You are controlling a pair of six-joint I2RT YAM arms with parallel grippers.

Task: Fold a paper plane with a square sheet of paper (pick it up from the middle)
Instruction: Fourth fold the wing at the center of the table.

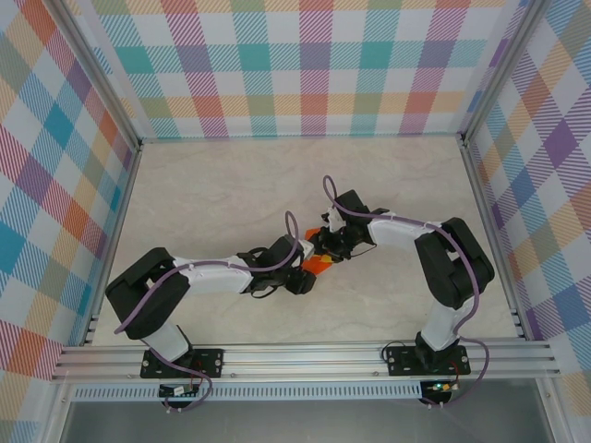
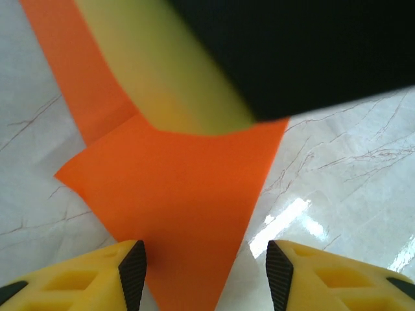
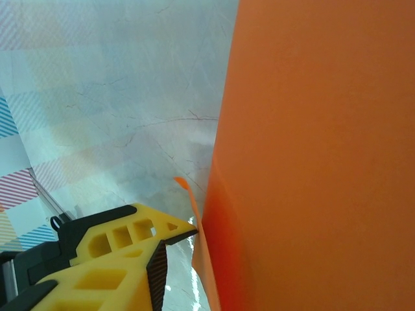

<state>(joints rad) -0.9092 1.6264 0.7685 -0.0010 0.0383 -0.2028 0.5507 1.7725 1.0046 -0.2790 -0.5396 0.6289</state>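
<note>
Catches, nearest the lens, the left gripper (image 2: 206, 278) with yellow fingers (image 2: 71, 282) and black pads (image 2: 133, 272) set well apart, clamping nothing. Finds the orange paper (image 2: 175, 194) raised over the pale marbled table (image 2: 343, 194), folded to a point that runs down between those open pads, with one edge right at the left pad and a clear gap to the right one. Meets, just beyond, a blurred yellow and black shape (image 2: 194, 78) crossing the paper's far part, too soft to name.

Shows, from the right wrist, one yellow finger (image 3: 110, 272) with its dark pad (image 3: 157, 272) just beside an edge of the same paper, rising close across the right half of the view and hiding the other finger. Cannot tell there how wide the jaws stand, nor whether they grip the sheet.

Looks down from above on an aluminium rail (image 1: 305, 360) carrying two bolted arm bases (image 1: 182, 362), then on both arms, trailing purple cables (image 1: 212, 268), reaching inward to mid-table, with the right gripper (image 1: 331, 242) just behind the left and a patch of orange between them. Ends at pastel plaid walls (image 1: 305, 65) closing three sides.
</note>
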